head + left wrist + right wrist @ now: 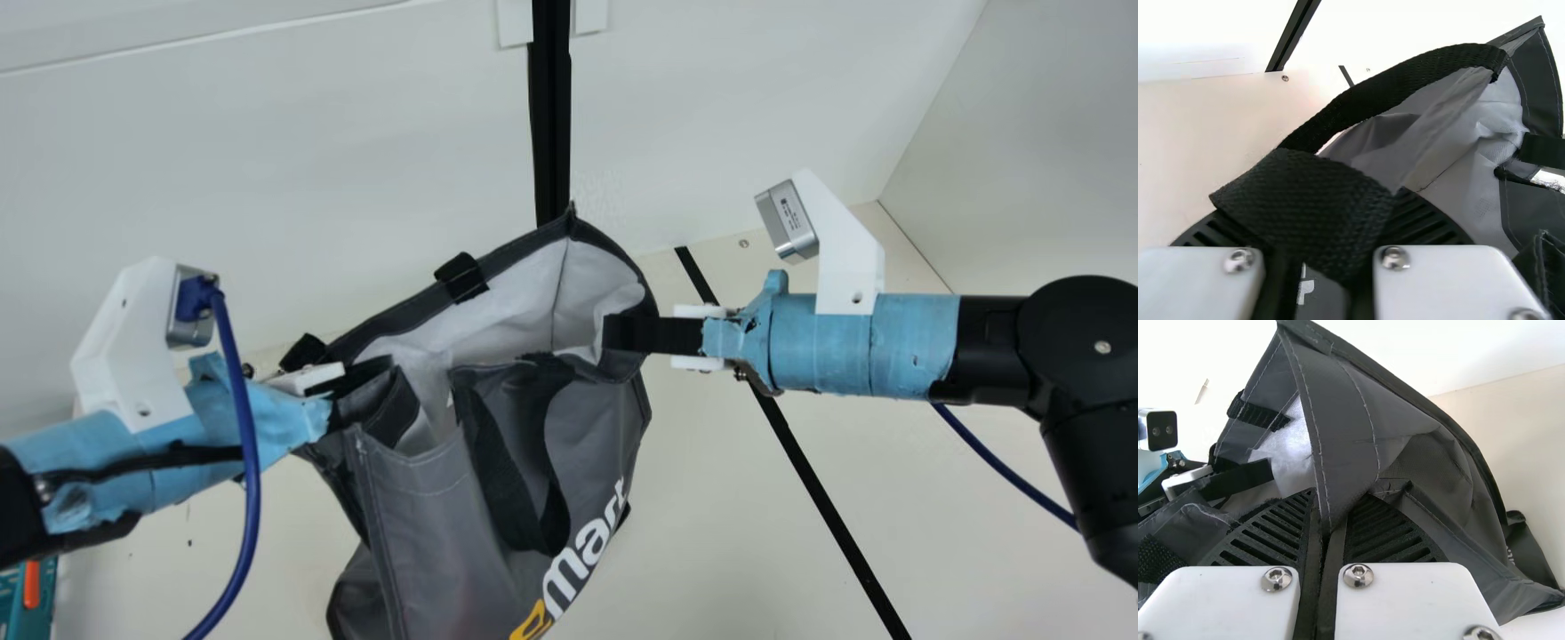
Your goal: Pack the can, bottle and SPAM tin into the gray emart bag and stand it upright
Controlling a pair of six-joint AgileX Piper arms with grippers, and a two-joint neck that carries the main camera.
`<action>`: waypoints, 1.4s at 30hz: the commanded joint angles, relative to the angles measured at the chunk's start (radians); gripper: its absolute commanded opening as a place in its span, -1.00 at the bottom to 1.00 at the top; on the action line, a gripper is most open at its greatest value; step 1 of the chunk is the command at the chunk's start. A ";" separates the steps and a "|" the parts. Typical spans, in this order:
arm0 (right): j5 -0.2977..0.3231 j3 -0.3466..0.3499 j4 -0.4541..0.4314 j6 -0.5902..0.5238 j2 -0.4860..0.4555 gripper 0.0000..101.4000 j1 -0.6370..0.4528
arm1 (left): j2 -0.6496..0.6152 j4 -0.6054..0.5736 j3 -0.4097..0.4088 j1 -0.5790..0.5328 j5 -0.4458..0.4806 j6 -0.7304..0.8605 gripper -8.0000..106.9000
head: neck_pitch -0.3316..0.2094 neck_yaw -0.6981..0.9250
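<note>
Cream tabletop (pixel 711 498) under gray fabric emart bag (pixel 418 516), between grippers, mouth toward main view's top, long axis slanting; pale lining puckered (stitched hem wavy too). Right gripper (pixel 613 333) clamped together on rim. Left gripper (pixel 351 391) part-open; left wrist view adds coarse black webbing strap (pixel 1305 207) draped across fingers.

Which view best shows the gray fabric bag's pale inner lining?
Main view: it looks into the open mouth of the bag, exposing a broad stretch of lining. Left wrist view: part of it, crossed by a black webbing strap. Right wrist view: a small patch.
</note>
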 commanded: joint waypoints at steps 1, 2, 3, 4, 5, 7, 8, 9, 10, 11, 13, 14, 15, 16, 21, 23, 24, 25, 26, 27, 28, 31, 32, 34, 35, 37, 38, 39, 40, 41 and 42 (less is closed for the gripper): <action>0.000 0.000 0.000 0.000 0.000 -1.00 0.000 | 0.000 0.000 0.000 0.000 0.000 0.000 -0.24 | -0.023 -0.002; 0.000 0.000 0.000 0.000 0.000 -1.00 0.000 | 0.000 0.000 0.000 0.000 0.000 0.000 -0.19 | -0.023 -0.002; 0.000 0.000 0.000 0.000 0.000 -1.00 0.000 | 0.000 0.000 0.000 0.000 0.000 0.000 -0.13 | -0.023 -0.002; 0.000 0.000 0.000 0.000 0.000 -1.00 0.000 | 0.000 0.000 0.000 0.000 0.000 0.000 -0.07 | -0.023 -0.002; 0.000 0.000 0.000 0.000 0.000 -1.00 0.000 | 0.000 0.000 0.000 0.000 0.000 0.000 -0.01 | -0.023 -0.002; 0.000 0.000 0.000 0.000 0.000 -1.00 0.000 | 0.000 0.000 0.000 0.000 0.000 0.000 0.10 | -0.023 -0.002; 0.000 0.000 0.000 0.000 0.000 -1.00 0.000 | 0.000 0.000 0.000 0.000 0.000 0.000 0.16 | -0.023 -0.002; 0.000 0.000 0.000 0.000 0.000 -1.00 0.000 | 0.000 0.000 0.000 0.000 0.000 0.000 0.22 | -0.023 -0.002; 0.000 0.000 0.000 0.000 0.000 -1.00 0.000 | 0.000 0.000 0.000 0.000 0.000 0.000 0.28 | -0.023 -0.002; 0.000 0.000 0.000 0.000 0.000 -1.00 0.000 | 0.000 0.000 0.000 0.000 0.000 0.000 0.34 | -0.023 -0.002; 0.000 0.000 0.000 0.000 0.000 -1.00 0.000 | 0.000 0.000 0.000 0.000 0.000 0.000 0.45 | -0.023 -0.002; 0.000 0.000 0.000 0.000 0.000 -1.00 0.000 | 0.000 0.000 0.000 0.000 0.000 0.000 0.51 | -0.023 -0.002; 0.000 0.000 0.000 0.000 0.000 -1.00 0.000 | 0.000 0.000 0.000 0.000 0.000 0.000 0.57 | -0.023 -0.002; 0.000 0.000 0.000 0.000 0.000 -1.00 0.000 | 0.000 0.000 0.000 0.000 0.000 0.000 0.63 | -0.023 -0.002; 0.000 0.000 0.000 0.000 0.000 -1.00 0.000 | 0.000 0.000 0.000 0.000 0.000 0.000 0.71 | -0.023 -0.002; 0.000 0.000 0.000 0.000 0.000 -1.00 0.000 | 0.000 0.000 0.000 0.000 0.000 0.000 0.71 | -0.023 -0.002; 0.000 0.000 0.000 0.000 0.000 -1.00 0.000 | 0.000 0.000 0.000 0.000 0.000 0.000 0.71 | -0.023 -0.002; 0.000 0.000 0.000 0.000 0.000 -1.00 0.000 | 0.000 0.000 0.000 0.000 0.000 0.000 0.71 | -0.023 -0.002; 0.000 0.000 0.000 0.000 0.000 -1.00 0.000 | 0.000 0.000 0.000 0.000 0.000 0.000 0.71 | -0.023 -0.002; 0.000 0.000 0.000 0.000 0.000 -1.00 0.000 | -0.025 0.002 0.024 -0.002 -0.002 -0.003 0.71 | -0.023 -0.002; 0.000 0.000 0.000 0.000 0.000 -1.00 0.000 | -0.025 0.002 0.023 -0.003 -0.002 -0.002 0.71 | -0.023 -0.002; 0.000 0.000 0.000 0.000 0.000 -1.00 0.000 | -0.031 0.000 0.020 -0.007 -0.003 0.009 0.71 | -0.023 -0.002; 0.000 0.000 0.000 0.000 0.000 -1.00 0.000 | -0.032 -0.002 0.015 -0.008 -0.003 0.014 0.71 | -0.023 -0.002; 0.001 0.000 0.000 0.000 0.000 -1.00 0.000 | -0.032 -0.006 0.002 -0.011 0.000 0.025 0.71 | -0.023 -0.002; 0.001 0.000 0.000 0.000 0.000 -1.00 0.000 | -0.033 -0.008 -0.005 -0.012 0.002 0.031 0.71 | -0.023 -0.002; 0.001 0.000 0.000 0.000 0.000 -1.00 0.000 | -0.033 -0.016 -0.022 -0.014 0.005 0.043 0.71 | -0.023 -0.002; 0.001 0.000 0.000 0.000 0.000 -1.00 0.000 | -0.034 -0.021 -0.029 -0.014 0.007 0.050 0.71 | -0.023 -0.002; 0.001 0.000 0.000 0.000 0.000 -1.00 0.000 | -0.034 -0.025 -0.037 -0.014 0.008 0.056 0.71 | -0.023 -0.002; 0.001 0.000 0.000 0.000 0.000 -1.00 0.000 | -0.035 -0.029 -0.045 -0.014 0.010 0.061 0.71 | -0.023 -0.002; 0.001 0.000 0.000 0.000 0.000 -1.00 0.000 | -0.037 -0.033 -0.052 -0.013 0.010 0.066 0.71 | -0.023 -0.002; 0.001 0.000 0.000 0.000 0.000 -1.00 0.000 | -0.039 -0.037 -0.059 -0.013 0.011 0.071 0.71 | -0.023 -0.002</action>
